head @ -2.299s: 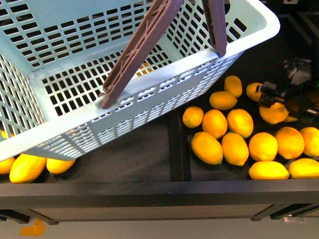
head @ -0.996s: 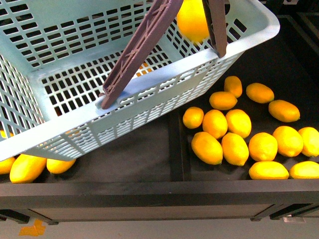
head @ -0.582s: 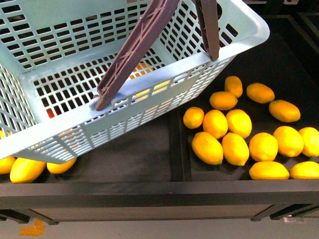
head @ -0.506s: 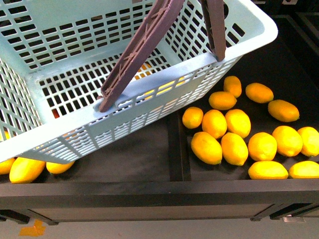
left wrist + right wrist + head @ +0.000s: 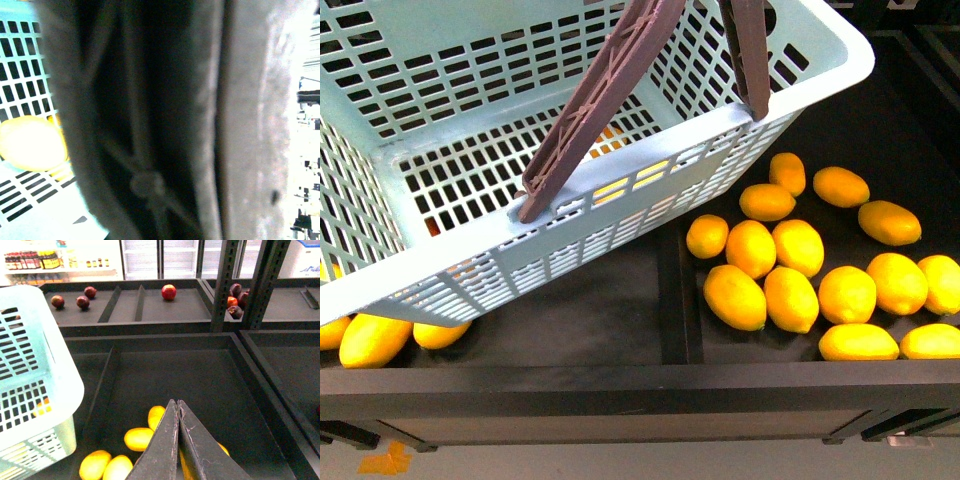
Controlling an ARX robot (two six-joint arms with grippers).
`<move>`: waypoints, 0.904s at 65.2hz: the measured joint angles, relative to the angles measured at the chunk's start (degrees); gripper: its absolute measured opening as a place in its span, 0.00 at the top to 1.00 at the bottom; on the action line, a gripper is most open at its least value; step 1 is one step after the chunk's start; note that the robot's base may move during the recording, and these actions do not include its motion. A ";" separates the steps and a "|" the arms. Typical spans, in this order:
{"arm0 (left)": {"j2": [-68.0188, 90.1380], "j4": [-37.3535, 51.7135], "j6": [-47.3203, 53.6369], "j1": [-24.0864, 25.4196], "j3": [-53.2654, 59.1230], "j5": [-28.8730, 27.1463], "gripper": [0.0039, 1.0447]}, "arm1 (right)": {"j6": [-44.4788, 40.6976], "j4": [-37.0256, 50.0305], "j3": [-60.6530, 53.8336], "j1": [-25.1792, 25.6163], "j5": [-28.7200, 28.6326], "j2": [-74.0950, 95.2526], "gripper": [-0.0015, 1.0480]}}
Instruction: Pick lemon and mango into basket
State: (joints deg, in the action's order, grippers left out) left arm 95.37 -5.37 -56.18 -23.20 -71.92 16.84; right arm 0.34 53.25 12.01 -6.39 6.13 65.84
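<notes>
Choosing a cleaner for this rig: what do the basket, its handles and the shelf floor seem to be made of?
Basket: moulded plastic, pale aqua with a slight sheen and uniform slotted walls. Handles: likely plastic too, brown, matt, with a ribbed lattice. Shelf floor: black and matt; painted metal or a liner, cannot tell.

Slotted slightly shiny plastic basket [image 5: 665, 150], ribbed brown handles [image 5: 597, 95]

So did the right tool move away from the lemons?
Yes. Before, the right tool was down among the far-right lemons in the front view; now it has left that view entirely.
</notes>
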 joint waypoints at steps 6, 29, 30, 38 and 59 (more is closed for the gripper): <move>0.00 0.00 -0.02 0.00 0.00 0.13 0.87 | 0.00 -1.27 -2.21 0.90 -0.90 -3.41 0.98; 0.00 0.00 -0.09 0.00 0.00 0.15 0.87 | -0.15 -4.68 -5.88 6.19 -5.99 -10.84 0.50; 0.00 0.00 -0.07 0.00 0.00 0.15 0.87 | -0.15 -4.68 -5.88 6.19 -5.99 -10.84 0.47; 0.00 0.00 -0.04 0.00 0.00 0.09 0.87 | -0.15 -4.68 -5.88 6.21 -6.01 -10.84 0.27; -0.02 0.00 -0.74 -0.72 0.02 1.40 0.87 | -0.15 -4.72 -5.90 6.43 -5.97 -11.08 0.08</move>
State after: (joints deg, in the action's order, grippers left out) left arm 95.35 -5.37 -56.93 -23.92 -71.90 18.24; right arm 0.19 48.53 6.11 0.03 0.16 54.76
